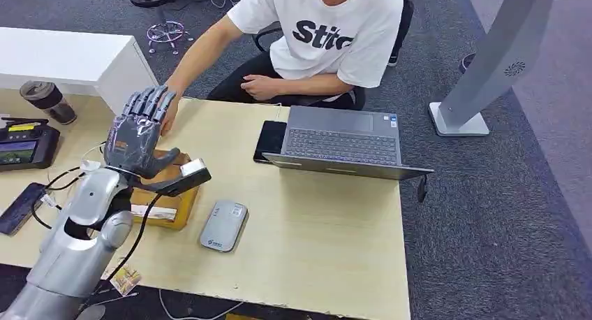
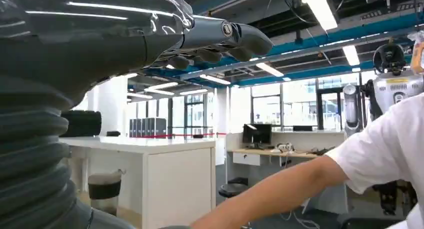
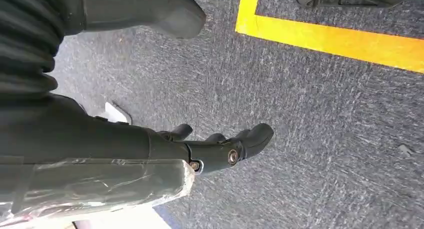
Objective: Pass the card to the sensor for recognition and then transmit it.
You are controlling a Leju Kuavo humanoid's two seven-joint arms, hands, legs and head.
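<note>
My left hand (image 1: 142,133) is raised above the left part of the wooden table (image 1: 321,250), fingers stretched out and apart from the thumb, with nothing in it. In the left wrist view the left hand's fingers (image 2: 220,36) are also bare. A person's hand (image 1: 169,116) reaches in just behind my fingers, and the forearm (image 2: 280,191) crosses the left wrist view. I see a small card at the table's near edge. The grey card sensor (image 1: 223,226) lies flat on the table, nearer me and to the right of the hand. My right hand (image 3: 215,149) hangs over grey carpet, open and holding nothing.
A brown box (image 1: 164,207) sits under my left wrist. An open laptop (image 1: 342,142) and a black phone (image 1: 270,140) lie in front of the seated person (image 1: 328,40). A controller (image 1: 26,144), a coffee cup (image 1: 49,100) and cables are at the left. A kiosk stand (image 1: 489,68) is at the right.
</note>
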